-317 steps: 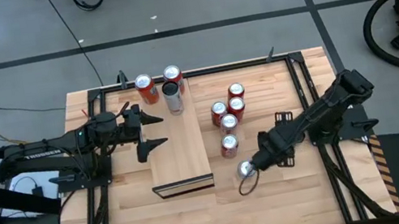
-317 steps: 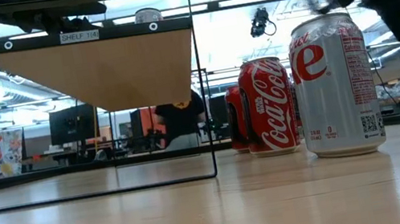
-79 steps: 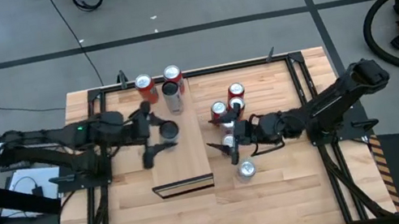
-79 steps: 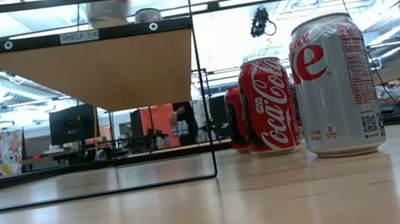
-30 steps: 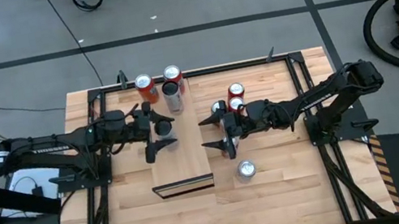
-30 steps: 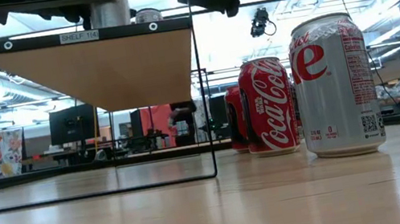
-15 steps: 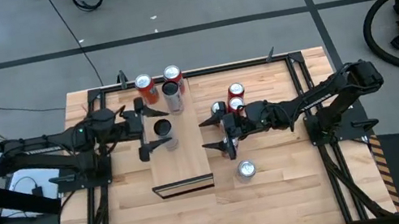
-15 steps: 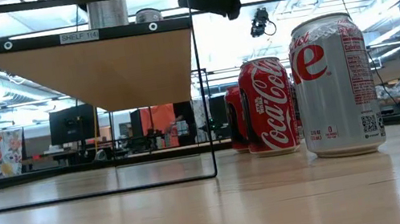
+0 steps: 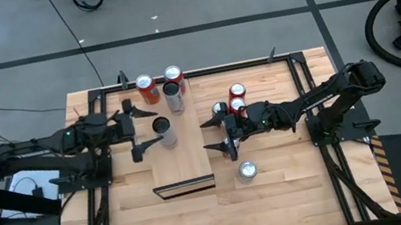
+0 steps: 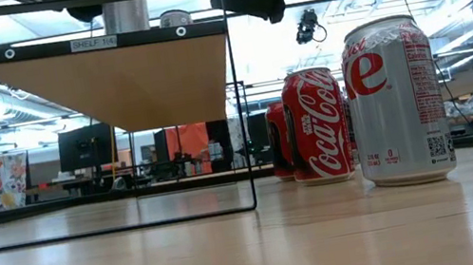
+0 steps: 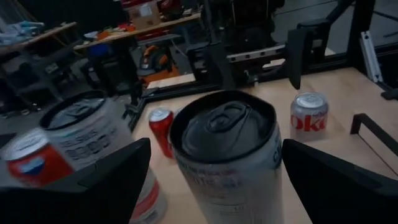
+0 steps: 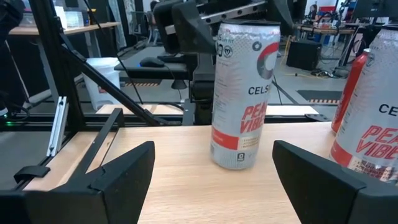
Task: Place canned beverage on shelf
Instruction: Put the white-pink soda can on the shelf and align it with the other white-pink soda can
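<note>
Upright on the long, smooth, pale wood shelf (image 9: 185, 165), close to its left long edge and toward its far end: a tall, slim, silver-and-white metal can (image 9: 163, 132) with red lettering, a dark round lid and a pull tab. Seen from table height, standing on the black metal-framed top of the raised board, matte wood underside below. Around it, the left gripper (image 9: 143, 128), spread wide, one dark angular finger on each side of the cylinder and clear of its wall, touching nothing. At the shelf's right long edge, facing the same can, the right gripper (image 9: 215, 135), likewise parted, holding nothing, with bare smooth board between its flat black fingers (image 12: 118, 177). At the shelf's far end, three more upright cylinders: two red cans (image 9: 147, 90) with bright round tops and one dark-topped silver can (image 9: 173, 97), just beside one another. On the slatted wooden table (image 9: 282, 197), toward its far right, a tight cluster of glossy red cola cans (image 9: 236, 98) just beyond the right gripper. Nearer the table's front edge, just off the shelf's right front corner, a lone silver diet cola can (image 9: 248, 171) with red script, standing straight, well apart from both grippers.
</note>
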Controlling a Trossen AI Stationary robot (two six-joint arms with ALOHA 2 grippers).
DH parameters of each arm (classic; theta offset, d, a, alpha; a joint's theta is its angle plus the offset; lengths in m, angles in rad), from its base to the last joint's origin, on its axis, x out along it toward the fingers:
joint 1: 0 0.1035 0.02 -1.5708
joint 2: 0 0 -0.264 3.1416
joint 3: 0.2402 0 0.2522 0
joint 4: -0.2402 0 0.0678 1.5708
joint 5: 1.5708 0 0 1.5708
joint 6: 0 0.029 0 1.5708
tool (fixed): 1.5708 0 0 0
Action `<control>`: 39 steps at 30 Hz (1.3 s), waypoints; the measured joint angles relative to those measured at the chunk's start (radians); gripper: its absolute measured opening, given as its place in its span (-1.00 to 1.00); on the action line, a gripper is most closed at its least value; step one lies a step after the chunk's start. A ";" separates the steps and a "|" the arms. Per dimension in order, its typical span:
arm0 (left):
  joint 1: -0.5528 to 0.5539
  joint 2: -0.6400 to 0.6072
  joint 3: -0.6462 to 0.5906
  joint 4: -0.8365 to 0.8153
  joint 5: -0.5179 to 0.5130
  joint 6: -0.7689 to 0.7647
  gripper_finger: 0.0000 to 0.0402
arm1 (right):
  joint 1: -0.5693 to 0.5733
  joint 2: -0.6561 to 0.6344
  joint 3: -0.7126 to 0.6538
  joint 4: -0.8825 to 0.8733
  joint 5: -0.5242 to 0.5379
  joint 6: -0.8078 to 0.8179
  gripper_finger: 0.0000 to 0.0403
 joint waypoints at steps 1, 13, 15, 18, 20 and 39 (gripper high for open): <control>0.000 -0.011 0.000 -0.009 -0.012 0.000 0.86 | 0.000 0.000 0.000 0.001 0.000 0.000 0.67; -0.001 -0.046 0.000 -0.133 -0.286 -0.013 0.86 | 0.000 0.000 0.000 0.002 0.000 0.000 0.67; 0.000 -0.046 0.000 -0.146 -0.332 -0.020 0.86 | 0.000 0.000 0.000 0.001 0.000 0.000 0.67; 0.000 -0.046 0.000 -0.167 -0.335 -0.053 0.86 | 0.000 0.000 0.000 -0.003 0.000 0.000 0.67; 0.000 -0.046 0.000 -0.182 -0.261 -0.103 0.86 | 0.000 0.000 0.000 -0.012 0.000 0.000 0.67; -0.308 0.066 0.000 -0.243 -0.344 -0.323 0.74 | -0.009 0.078 0.000 0.041 0.000 0.006 0.67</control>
